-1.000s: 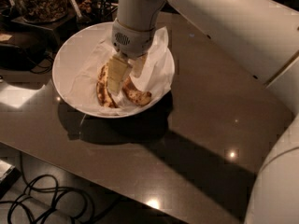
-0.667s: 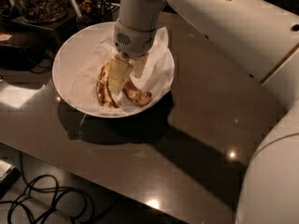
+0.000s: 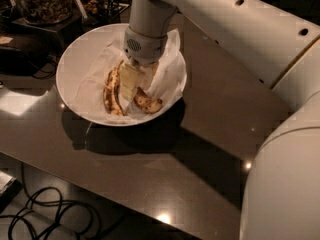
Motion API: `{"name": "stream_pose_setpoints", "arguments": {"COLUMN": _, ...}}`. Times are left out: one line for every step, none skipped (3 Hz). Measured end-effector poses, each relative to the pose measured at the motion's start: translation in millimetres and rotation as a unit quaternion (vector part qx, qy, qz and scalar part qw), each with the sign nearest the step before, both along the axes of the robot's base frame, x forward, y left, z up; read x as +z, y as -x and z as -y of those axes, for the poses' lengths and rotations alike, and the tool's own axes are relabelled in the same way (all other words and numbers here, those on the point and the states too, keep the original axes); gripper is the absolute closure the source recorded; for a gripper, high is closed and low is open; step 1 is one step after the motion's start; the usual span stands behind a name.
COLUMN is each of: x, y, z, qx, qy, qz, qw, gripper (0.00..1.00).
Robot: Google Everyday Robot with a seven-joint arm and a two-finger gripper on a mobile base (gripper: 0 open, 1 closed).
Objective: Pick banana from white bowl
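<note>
Little has shifted in a second: the gripper [image 3: 131, 84] stays planted in the white bowl [image 3: 67, 79] near the tabletop's [image 3: 200, 149] far left corner, and the banana [image 3: 149, 104] lies unlifted on the paper [image 3: 90, 84] just beside it, a slimmer dark-streaked banana [image 3: 111, 91] on the other side. Whether the jaws are spread or pinching cannot be told; the arm [image 3: 215, 29] reaches in from the right edge, wrist pointing straight down.

I see the banana [image 3: 148, 103] — curved, brown-speckled — lying on paper in the white bowl [image 3: 70, 59], with the gripper [image 3: 131, 81] just beside it.
</note>
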State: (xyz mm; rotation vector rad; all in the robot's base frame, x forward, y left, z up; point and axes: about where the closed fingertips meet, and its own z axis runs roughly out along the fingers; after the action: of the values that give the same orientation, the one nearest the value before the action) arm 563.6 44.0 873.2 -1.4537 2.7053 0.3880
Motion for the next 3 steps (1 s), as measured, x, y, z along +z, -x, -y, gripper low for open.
{"name": "stream_pose_setpoints", "arguments": {"x": -8.0, "y": -0.7, "z": 0.5, "qx": -0.003, "qy": -0.001, "qz": -0.011, "qw": 0.9999, "gripper": 0.49}}
{"name": "stream_pose_setpoints", "arguments": {"x": -5.1, "y": -0.7, "z": 0.5, "qx": -0.003, "qy": -0.001, "qz": -0.011, "qw": 0.9999, "gripper": 0.5}}
{"name": "stream_pose_setpoints", "arguments": {"x": -7.1, "y": -2.9, "z": 2.8, "qx": -0.006, "qy": -0.002, "qz": -0.013, "qw": 0.9999, "gripper": 0.54}}
